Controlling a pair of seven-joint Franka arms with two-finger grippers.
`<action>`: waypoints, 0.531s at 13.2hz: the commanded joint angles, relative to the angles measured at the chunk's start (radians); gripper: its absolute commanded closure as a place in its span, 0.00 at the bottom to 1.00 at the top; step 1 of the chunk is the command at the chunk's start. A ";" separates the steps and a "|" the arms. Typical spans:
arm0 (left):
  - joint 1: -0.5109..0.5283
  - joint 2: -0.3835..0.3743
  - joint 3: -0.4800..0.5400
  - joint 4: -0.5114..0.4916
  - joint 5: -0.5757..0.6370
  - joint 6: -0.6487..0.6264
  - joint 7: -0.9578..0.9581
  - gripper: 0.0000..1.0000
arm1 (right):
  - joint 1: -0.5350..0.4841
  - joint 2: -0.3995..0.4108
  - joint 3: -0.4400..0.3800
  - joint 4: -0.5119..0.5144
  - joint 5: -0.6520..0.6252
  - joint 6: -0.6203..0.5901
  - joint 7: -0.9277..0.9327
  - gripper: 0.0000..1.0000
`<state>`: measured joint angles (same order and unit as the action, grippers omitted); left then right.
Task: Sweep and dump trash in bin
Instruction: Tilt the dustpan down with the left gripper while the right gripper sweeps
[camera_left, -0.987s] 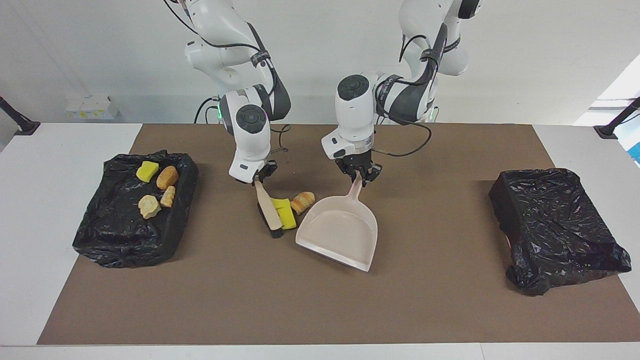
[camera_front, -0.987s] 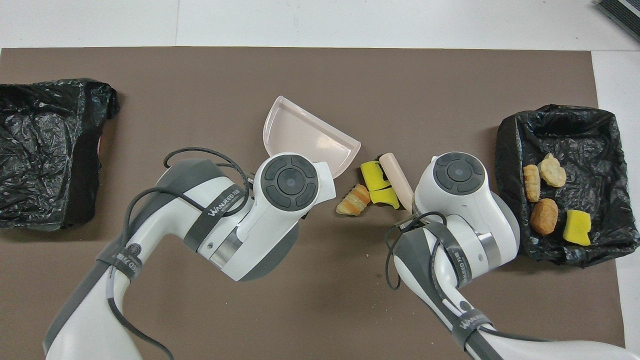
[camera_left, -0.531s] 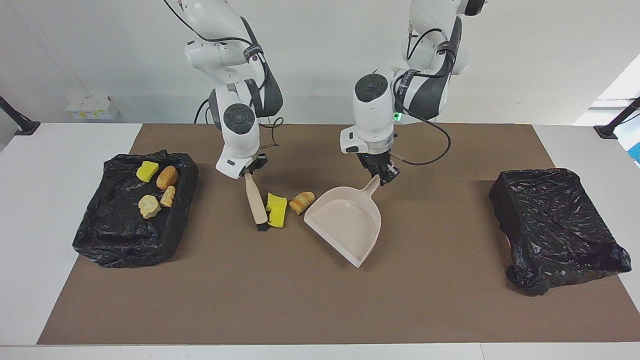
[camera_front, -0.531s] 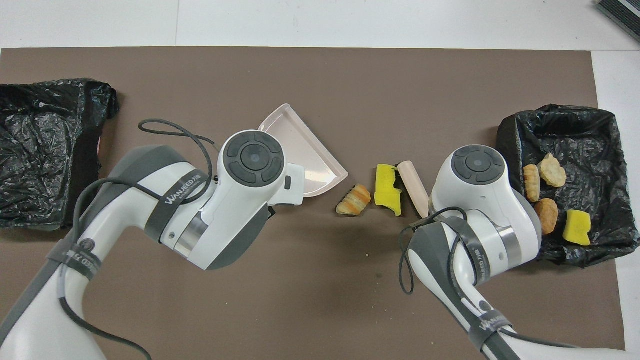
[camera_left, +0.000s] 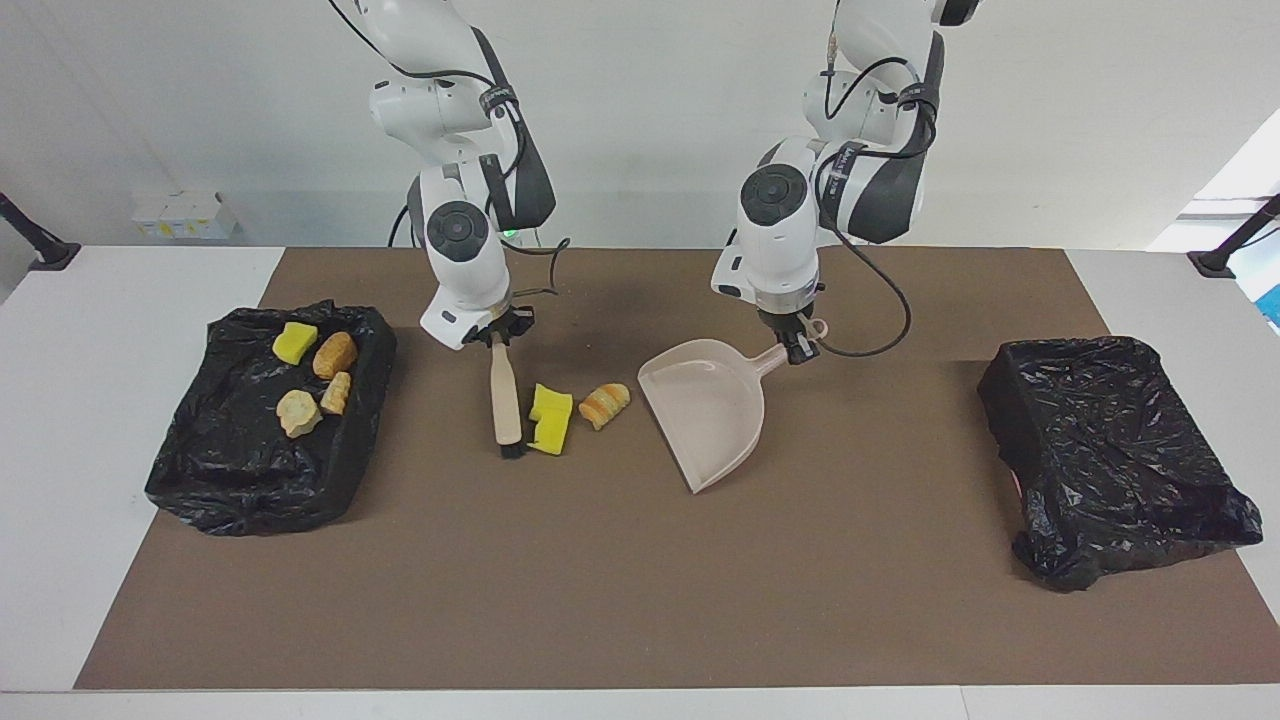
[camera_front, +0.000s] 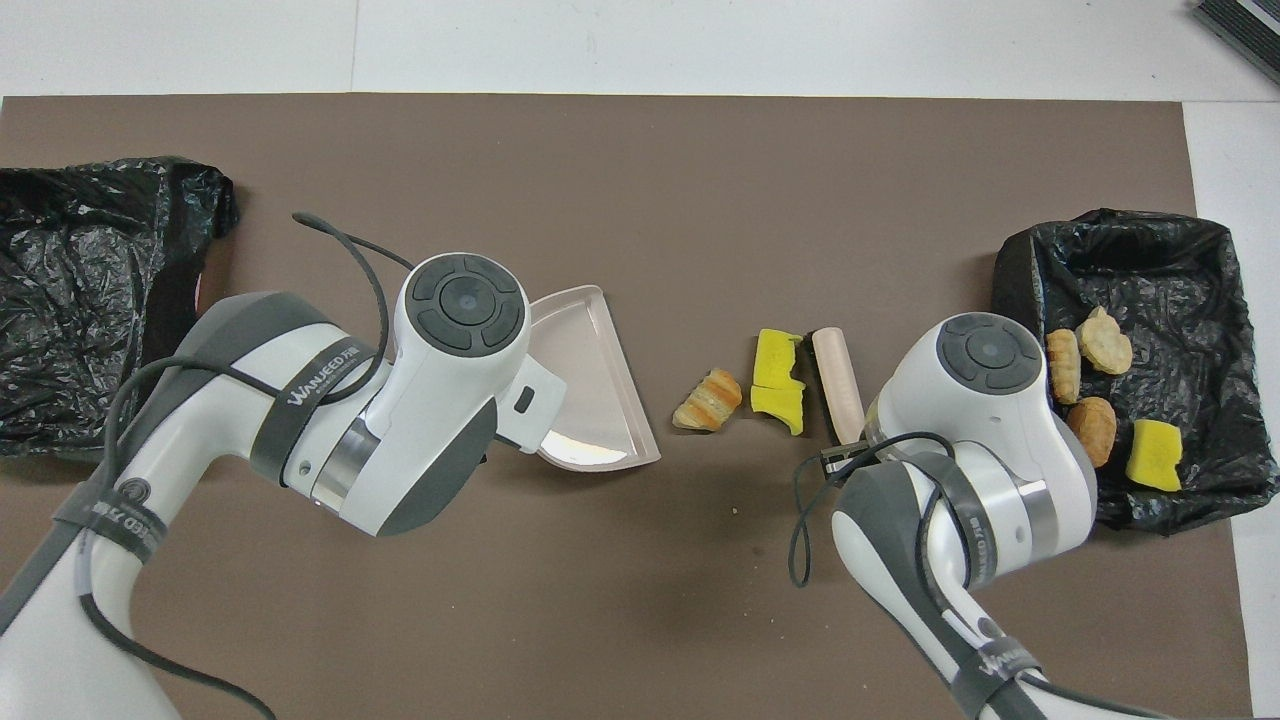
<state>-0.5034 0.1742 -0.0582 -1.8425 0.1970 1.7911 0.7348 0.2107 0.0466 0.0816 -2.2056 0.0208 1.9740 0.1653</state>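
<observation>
My right gripper (camera_left: 497, 338) is shut on the top of a wooden-handled brush (camera_left: 506, 395). The brush's black bristles rest on the mat beside the yellow sponge chunks (camera_left: 550, 418), on their right-arm side. An orange-brown bread piece (camera_left: 605, 405) lies on the sponges' other side. My left gripper (camera_left: 797, 347) is shut on the handle of the beige dustpan (camera_left: 710, 410), whose open lip faces the bread piece with a gap between. From overhead I see the dustpan (camera_front: 585, 380), bread piece (camera_front: 710, 400), sponge chunks (camera_front: 778, 382) and brush (camera_front: 838, 385) in a row.
A black-lined bin (camera_left: 200, 470) at the right arm's end holds several scraps: a yellow sponge (camera_left: 294, 342), two bread pieces (camera_left: 335, 354) and a beige lump (camera_left: 298, 412). A second black-lined bin (camera_left: 1110, 450) stands at the left arm's end. A brown mat (camera_left: 640, 600) covers the table.
My left gripper has carried the dustpan toward the left arm's end and turned its lip toward the scraps. My right gripper has drawn the brush toward the right arm's end and straightened it.
</observation>
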 joint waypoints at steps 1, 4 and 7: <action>-0.003 -0.088 -0.002 -0.128 0.018 0.077 0.107 1.00 | 0.064 -0.021 0.003 -0.049 0.044 0.071 0.144 1.00; -0.015 -0.064 -0.002 -0.147 0.022 0.135 0.094 1.00 | 0.116 0.013 0.004 -0.045 0.045 0.121 0.241 1.00; -0.015 -0.065 -0.002 -0.165 0.024 0.159 0.072 1.00 | 0.182 0.064 0.010 -0.013 0.062 0.177 0.324 1.00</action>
<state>-0.5053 0.1316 -0.0600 -1.9594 0.2108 1.9065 0.8064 0.3632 0.0692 0.0854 -2.2357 0.0405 2.1143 0.4599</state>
